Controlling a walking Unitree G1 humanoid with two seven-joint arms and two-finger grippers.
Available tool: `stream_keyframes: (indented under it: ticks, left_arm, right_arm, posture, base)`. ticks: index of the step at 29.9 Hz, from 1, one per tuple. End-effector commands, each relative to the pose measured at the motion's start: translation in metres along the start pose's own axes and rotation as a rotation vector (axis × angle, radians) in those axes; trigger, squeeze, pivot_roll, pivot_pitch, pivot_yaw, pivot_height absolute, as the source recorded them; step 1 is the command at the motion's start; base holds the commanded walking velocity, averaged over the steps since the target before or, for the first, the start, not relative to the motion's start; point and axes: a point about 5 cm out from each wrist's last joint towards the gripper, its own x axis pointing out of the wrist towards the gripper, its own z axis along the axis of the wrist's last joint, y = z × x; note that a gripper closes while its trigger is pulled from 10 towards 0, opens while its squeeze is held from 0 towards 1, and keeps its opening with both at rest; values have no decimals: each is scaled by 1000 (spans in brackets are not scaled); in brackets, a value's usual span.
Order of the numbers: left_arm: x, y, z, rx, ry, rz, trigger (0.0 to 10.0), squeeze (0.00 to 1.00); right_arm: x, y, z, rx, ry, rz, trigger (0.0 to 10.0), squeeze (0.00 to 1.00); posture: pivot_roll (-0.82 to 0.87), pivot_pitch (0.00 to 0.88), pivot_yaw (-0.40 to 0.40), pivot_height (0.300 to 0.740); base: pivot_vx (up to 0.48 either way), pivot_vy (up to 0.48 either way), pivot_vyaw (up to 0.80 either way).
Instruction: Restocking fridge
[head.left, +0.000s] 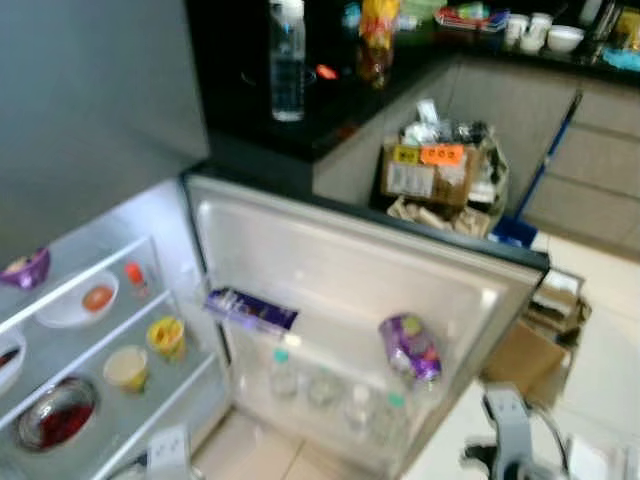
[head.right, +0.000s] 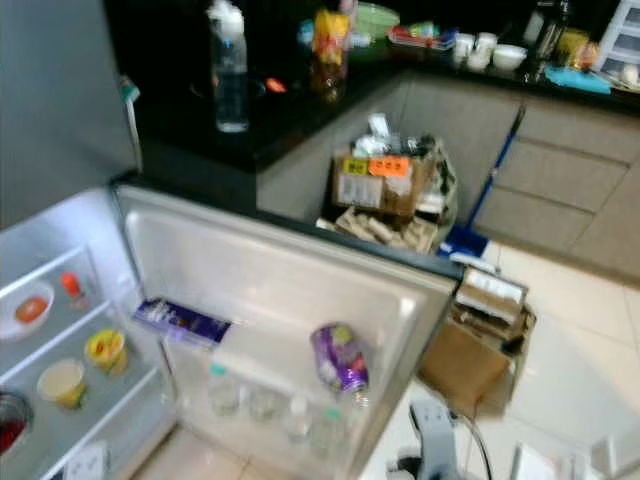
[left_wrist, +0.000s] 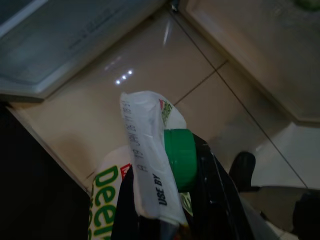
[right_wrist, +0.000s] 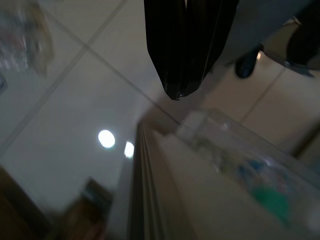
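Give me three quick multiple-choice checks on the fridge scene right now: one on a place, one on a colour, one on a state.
1. Where is the purple snack bag?
A. on the counter
B. in the fridge door rack
C. on the floor

2. What colour is the cap of the pouch in the left gripper?
A. red
B. blue
C. green

3. How is the right gripper?
A. shut, empty
B. wide open
C. holding a bottle

Answers: 1 B, it leans in the open door's shelf. 2 C, the cap is green. 3 A, its fingers meet with nothing between.
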Motion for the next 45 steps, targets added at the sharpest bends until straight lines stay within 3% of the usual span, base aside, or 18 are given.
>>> stream_keyframes:
  ticks: [1, 8, 13, 15, 18, 26, 31, 34, 38, 45]
  left_arm:
    - [2, 4, 18, 19, -73, 18, 10000, 0]
    - [5, 7, 38, 18, -142, 28, 10000, 0]
    - [5, 13, 81, 21, -314, 58, 10000, 0]
    - [5, 13, 87, 22, -340, 59, 10000, 0]
    - [3, 13, 113, 39, -441, 46, 10000, 0]
    - [-1, 13, 135, 54, -545, -8, 10000, 0]
    - [-2, 13, 135, 38, -551, -39, 10000, 0]
    - [-1, 11, 125, 31, -531, -57, 10000, 0]
    - [0, 10, 117, 26, -508, -59, 10000, 0]
    - [1, 19, 92, -46, -427, -14, 10000, 0]
  right_arm:
    - [3, 8, 6, -29, -18, 78, 10000, 0]
    - [9, 21, 26, -100, -64, 203, 10000, 0]
    - [16, 41, 48, -236, -77, 355, 10000, 0]
    - [17, 44, 50, -253, -75, 380, 10000, 0]
    - [18, 62, 56, -297, -72, 537, 10000, 0]
    - [16, 74, 56, -348, -72, 682, 10000, 0]
    - [12, 66, 48, -361, -50, 666, 10000, 0]
    - [8, 36, 51, -261, -120, 445, 10000, 0]
    - [4, 17, 60, -161, -200, 288, 10000, 0]
    - [2, 13, 69, -128, -259, 267, 10000, 0]
  posture:
    - [-72, 0, -42, 740]
    - [-73, 0, -40, 740]
    - [-76, 0, -42, 740]
    - [-76, 0, -42, 740]
    - [-75, 0, -40, 740]
    - [-69, 0, -36, 740]
    - [-68, 0, -36, 740]
    - [-70, 0, -36, 740]
    - [-70, 0, -36, 740]
    - [-73, 0, -33, 740]
  base:
    - [0, 0, 0]
    - [0, 0, 0]
    - [0, 0, 0]
    - [0, 0, 0]
    - [0, 0, 0]
    - [0, 0, 0]
    - [0, 0, 0]
    - [0, 0, 0]
    - [0, 0, 0]
    - [0, 0, 0]
